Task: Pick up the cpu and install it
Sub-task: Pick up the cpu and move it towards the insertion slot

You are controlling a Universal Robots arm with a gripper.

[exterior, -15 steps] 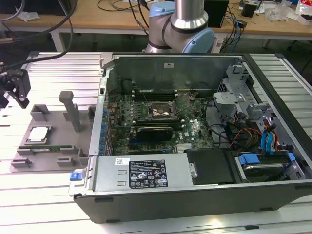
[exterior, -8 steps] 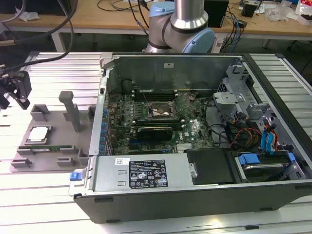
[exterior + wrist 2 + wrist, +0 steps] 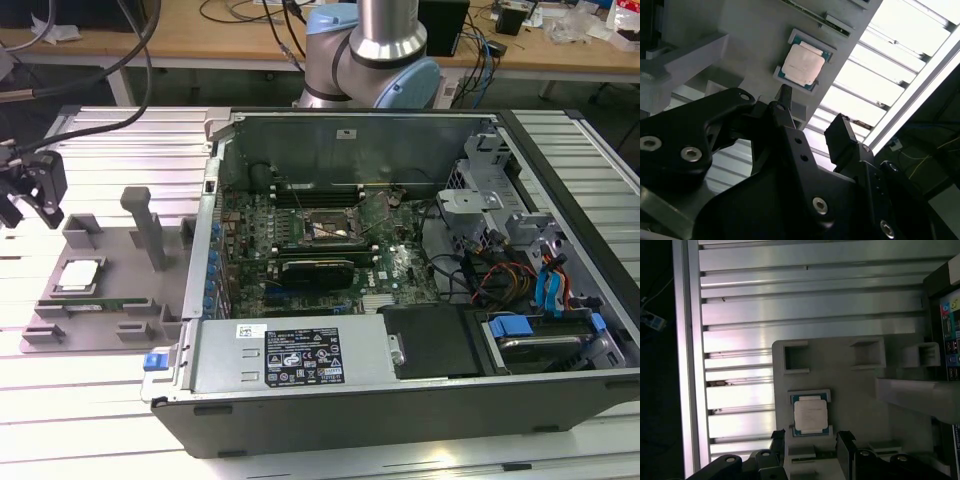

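Closest in the exterior view, the ribbed metal bench (image 3: pixel 70 430) carries an open computer case (image 3: pixel 400 415) lying on its side, its dark wall nearest. Just inside that wall sits a grey power supply box (image 3: pixel 290 352) with a label on top. Toward the exterior view's right of it is a tangle of coloured cables (image 3: pixel 520 285). Farther in lies the green main board (image 3: pixel 390 270), with a long black graphics card (image 3: pixel 318 268) across it. Just beyond the card is a square socket (image 3: pixel 330 230) in a metal frame.

On the exterior view's left of the case, a grey plastic tray (image 3: pixel 120 255) rests on the bench. The cpu (image 3: pixel 78 275) lies flat in a square pocket of this tray, silver top up; both wrist views show it there (image 3: pixel 802 65) (image 3: pixel 810 415). A thin green strip (image 3: pixel 85 303) lies in a slot just on the near side of it. An upright grey post (image 3: pixel 145 225) stands from the tray between the cpu and the case.

The black pincer (image 3: pixel 28 205) hangs near the tray's edge farthest from the case, apart from the cpu. Its two fingers (image 3: pixel 779 440) stand spread with nothing between them. In both wrist views the pincer (image 3: pixel 812 434) (image 3: pixel 812 106) frames the cpu, which lies beyond the gap, untouched.

Behind the case rises the arm (image 3: pixel 385 40), silver and pale blue. Past it is a wooden desk (image 3: pixel 230 35) strewn with black cords.
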